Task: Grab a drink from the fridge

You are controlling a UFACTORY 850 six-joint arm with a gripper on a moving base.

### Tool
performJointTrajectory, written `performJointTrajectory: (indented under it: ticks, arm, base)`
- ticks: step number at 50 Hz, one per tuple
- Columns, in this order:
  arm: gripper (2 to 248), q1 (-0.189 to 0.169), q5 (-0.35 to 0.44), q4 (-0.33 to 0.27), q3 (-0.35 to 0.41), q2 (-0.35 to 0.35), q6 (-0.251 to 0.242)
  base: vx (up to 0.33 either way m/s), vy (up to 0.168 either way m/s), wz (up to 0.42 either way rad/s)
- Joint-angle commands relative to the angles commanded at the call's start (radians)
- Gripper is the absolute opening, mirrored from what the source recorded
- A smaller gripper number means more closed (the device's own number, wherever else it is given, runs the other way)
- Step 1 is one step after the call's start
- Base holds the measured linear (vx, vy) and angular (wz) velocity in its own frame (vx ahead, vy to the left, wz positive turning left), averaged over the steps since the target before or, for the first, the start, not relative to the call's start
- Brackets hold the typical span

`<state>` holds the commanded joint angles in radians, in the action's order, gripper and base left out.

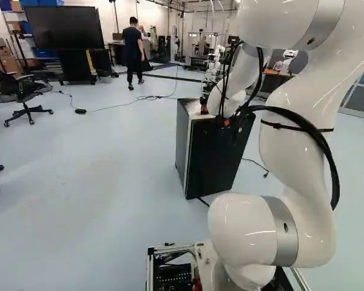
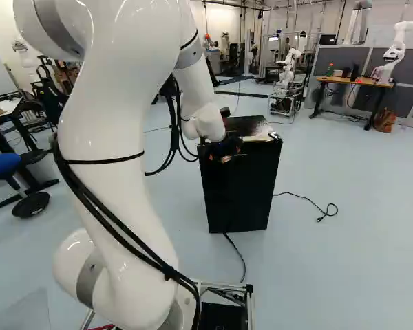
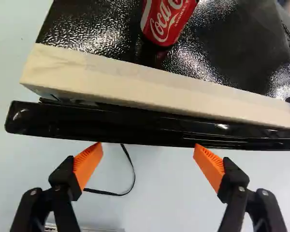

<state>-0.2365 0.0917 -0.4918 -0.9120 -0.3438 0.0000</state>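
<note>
The black fridge (image 1: 215,157) stands on the floor ahead of the base, its door side facing the arm. My gripper (image 2: 224,151) is at the fridge's upper front edge. In the wrist view the gripper (image 3: 148,162) has its orange-padded fingers wide apart, nothing held between them. Just ahead of the fingertips runs the black top edge of the fridge door (image 3: 150,126), with a pale strip (image 3: 154,87) behind it. Farther on, a red drink can (image 3: 166,21) stands upright on the dark fridge top. The fridge's inside is hidden.
A cable (image 2: 235,254) runs over the floor from the fridge's foot toward the base. Another cable (image 2: 310,201) lies beside the fridge. Office chairs (image 1: 25,97) and a large screen (image 1: 64,27) stand farther off. Another robot (image 2: 288,72) is behind the fridge.
</note>
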Motion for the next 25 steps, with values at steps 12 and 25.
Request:
performJointTrajectory:
  ticks: [12, 25]
  arm:
    - [247, 0.0, 0.008, 0.0, 0.0, 0.0, 0.0]
    - [247, 0.0, 0.008, 0.0, 0.0, 0.0, 0.0]
  base:
    - [0.0, 0.0, 0.0]
    - [0.0, 0.0, 0.0]
